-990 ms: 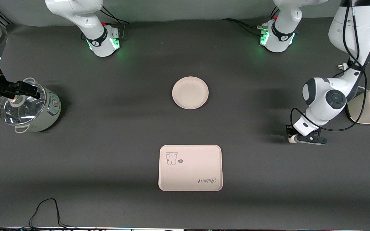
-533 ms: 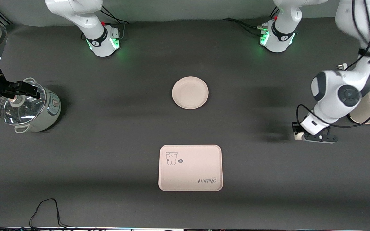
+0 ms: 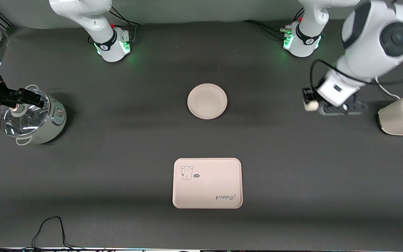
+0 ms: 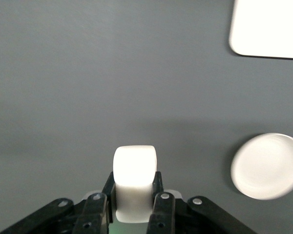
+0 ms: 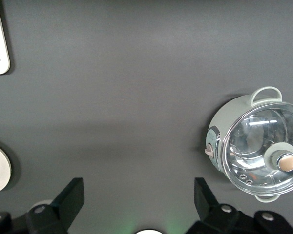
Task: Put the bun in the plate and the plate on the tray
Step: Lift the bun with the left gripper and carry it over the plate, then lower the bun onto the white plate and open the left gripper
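Observation:
The bun [image 3: 310,105] is a small off-white lump held in my left gripper [image 3: 311,103], up in the air over bare table between the plate and the toaster. In the left wrist view the fingers are shut on the bun [image 4: 134,168], with my left gripper [image 4: 134,194] high above the table. The round cream plate [image 3: 207,101] lies empty at the table's middle and shows in the left wrist view [image 4: 266,166]. The printed tray [image 3: 207,183] lies empty, nearer to the front camera than the plate. My right gripper [image 3: 30,99] waits open and empty over the pot [image 5: 139,200].
A glass-lidded pot [image 3: 30,117] stands at the right arm's end of the table and shows in the right wrist view [image 5: 256,151]. A cream toaster [image 3: 402,115] stands at the left arm's end. A black cable [image 3: 49,227] lies by the front edge.
My left gripper has risen from the table with the bun in it and swung toward the robots' bases. The right arm, plate and tray have not moved.

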{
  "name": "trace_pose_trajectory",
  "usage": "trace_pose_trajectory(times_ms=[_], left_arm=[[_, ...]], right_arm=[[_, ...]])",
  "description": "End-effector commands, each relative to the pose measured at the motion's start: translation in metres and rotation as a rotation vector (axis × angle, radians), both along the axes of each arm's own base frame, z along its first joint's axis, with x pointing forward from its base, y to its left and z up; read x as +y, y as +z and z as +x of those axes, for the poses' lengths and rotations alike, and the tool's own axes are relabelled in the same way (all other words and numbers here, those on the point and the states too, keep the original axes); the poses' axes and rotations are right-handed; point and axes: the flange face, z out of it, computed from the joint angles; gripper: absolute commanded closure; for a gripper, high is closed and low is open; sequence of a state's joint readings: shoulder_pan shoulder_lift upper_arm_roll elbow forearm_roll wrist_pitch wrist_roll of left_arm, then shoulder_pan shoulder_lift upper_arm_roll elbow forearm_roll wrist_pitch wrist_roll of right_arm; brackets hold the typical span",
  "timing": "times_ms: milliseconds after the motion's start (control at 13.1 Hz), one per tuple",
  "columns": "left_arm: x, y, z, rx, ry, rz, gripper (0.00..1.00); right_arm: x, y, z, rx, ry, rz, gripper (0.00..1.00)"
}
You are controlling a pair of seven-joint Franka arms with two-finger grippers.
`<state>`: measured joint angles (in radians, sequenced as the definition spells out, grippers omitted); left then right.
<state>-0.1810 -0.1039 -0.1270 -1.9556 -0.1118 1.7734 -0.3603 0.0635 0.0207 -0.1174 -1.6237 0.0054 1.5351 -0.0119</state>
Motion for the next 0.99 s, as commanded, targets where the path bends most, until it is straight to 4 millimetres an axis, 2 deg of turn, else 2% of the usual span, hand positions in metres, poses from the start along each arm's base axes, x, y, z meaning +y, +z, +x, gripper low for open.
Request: trace_pose_trajectory(times_ms=[0,152,305,533,610,762,914], left_arm=[[-0.082,0.012,-0.039,0.01,0.064,-0.004,0.68],[-0.152,0.004,-0.068,-0.034,0.122,-0.017,0.68],[-0.21,-0.029,-0.087,-0.03,0.146,-0.032,0.68],[-0.287,-0.1,-0.119,-0.036,0.161,-0.019,0.68],[-0.308,-0.13,-0.129,-0.052,0.164,0.009,0.68],[-0.331,-0.174,-0.141,-0.065,0.15,0.022,0.68],[-0.341,-0.216,-0.142,-0.055,0.133,0.033,0.68]], right_arm=[[0.0,0.003,-0.004,-0.011,0.021,-0.023,0.0],[-0.001,0.003,-0.004,-0.011,0.021,-0.024,0.0],[-0.001,0.003,-0.004,-0.011,0.021,-0.024,0.0],[0.0,0.002,-0.003,-0.01,0.021,-0.023,0.0],[0.0,0.003,-0.004,-0.011,0.021,-0.023,0.0],[-0.001,0.002,-0.003,-0.01,0.021,-0.024,0.0],[-0.001,0.002,-0.003,-0.01,0.021,-0.024,0.0]])
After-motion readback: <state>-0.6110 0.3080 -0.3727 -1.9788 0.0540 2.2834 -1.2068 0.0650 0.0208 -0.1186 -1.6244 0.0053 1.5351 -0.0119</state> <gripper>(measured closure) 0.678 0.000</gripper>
